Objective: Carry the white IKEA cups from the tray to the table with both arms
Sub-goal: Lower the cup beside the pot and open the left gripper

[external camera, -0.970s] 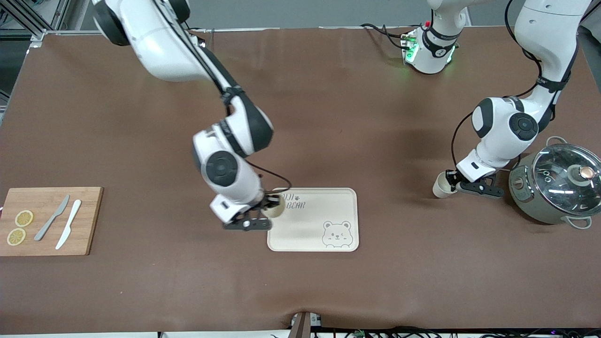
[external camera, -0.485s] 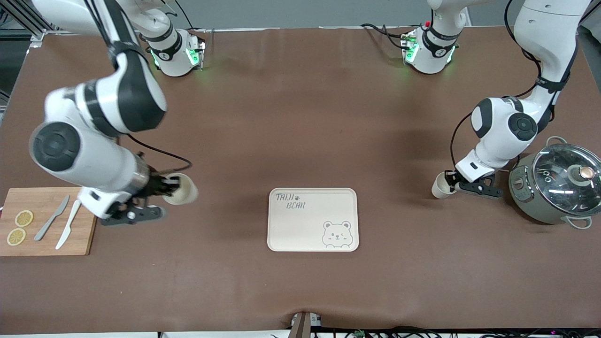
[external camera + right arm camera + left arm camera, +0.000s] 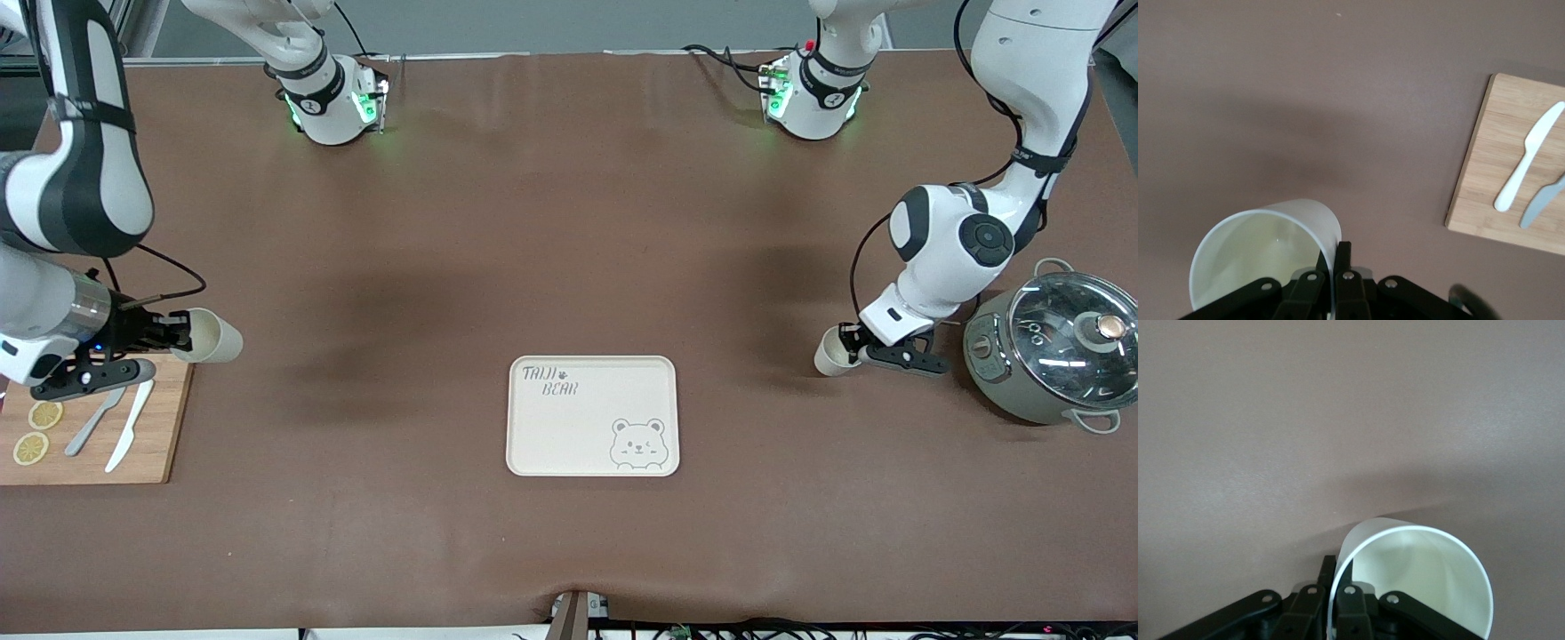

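Observation:
My right gripper point(image 3: 180, 338) is shut on the rim of one white IKEA cup point(image 3: 213, 336) and holds it tilted over the table, at the corner of the wooden cutting board point(image 3: 164, 427). The right wrist view shows this cup point(image 3: 1265, 247) pinched at its wall by the right gripper point(image 3: 1336, 267). My left gripper point(image 3: 856, 352) is shut on the rim of the second white cup point(image 3: 829, 353), low over the table beside the pot. The left wrist view shows that cup point(image 3: 1418, 580) clamped by the left gripper point(image 3: 1337, 587). I cannot tell if it touches the table.
The bear-printed tray point(image 3: 533, 458) lies mid-table with nothing on it. The cutting board carries two knives point(image 3: 129, 425) and lemon slices point(image 3: 44, 414); it also shows in the right wrist view point(image 3: 1498, 167). A grey pot with a glass lid point(image 3: 1058, 342) stands at the left arm's end.
My right arm has swung with its cup from over the tray's corner to the cutting board at the right arm's end. The left arm and its cup have barely moved.

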Available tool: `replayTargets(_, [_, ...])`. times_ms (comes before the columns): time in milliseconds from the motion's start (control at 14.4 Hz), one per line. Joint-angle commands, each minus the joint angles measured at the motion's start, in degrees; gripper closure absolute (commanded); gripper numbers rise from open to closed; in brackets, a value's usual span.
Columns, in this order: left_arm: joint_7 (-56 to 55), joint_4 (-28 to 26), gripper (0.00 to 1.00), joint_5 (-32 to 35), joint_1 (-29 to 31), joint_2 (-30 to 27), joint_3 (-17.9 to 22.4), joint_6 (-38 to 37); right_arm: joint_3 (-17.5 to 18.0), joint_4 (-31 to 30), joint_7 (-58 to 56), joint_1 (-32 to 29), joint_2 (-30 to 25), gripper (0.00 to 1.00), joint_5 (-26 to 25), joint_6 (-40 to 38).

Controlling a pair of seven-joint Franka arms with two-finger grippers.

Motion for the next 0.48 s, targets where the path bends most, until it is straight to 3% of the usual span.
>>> replayTargets(0, [0.00, 1.10, 1.00, -2.74, 0.42, 1.38, -1.39, -0.37, 1.29, -11.86, 0.12, -0.32, -2.75, 1.00, 1.07, 11.13])
replayTargets(346, [0.17, 1.45, 1.00, -2.83, 0.42, 2.88, -1.39, -0.73, 1.29, -16.98, 0.12, 0.03, -1.43, 1.00, 2.92, 19.59])
replayTargets(416, [0.09, 1.45, 0.86, -2.84, 0.42, 2.88, -1.31, -0.73, 1.29, -17.07, 0.12, 0.03, -0.99, 1.00, 2.92, 19.69])
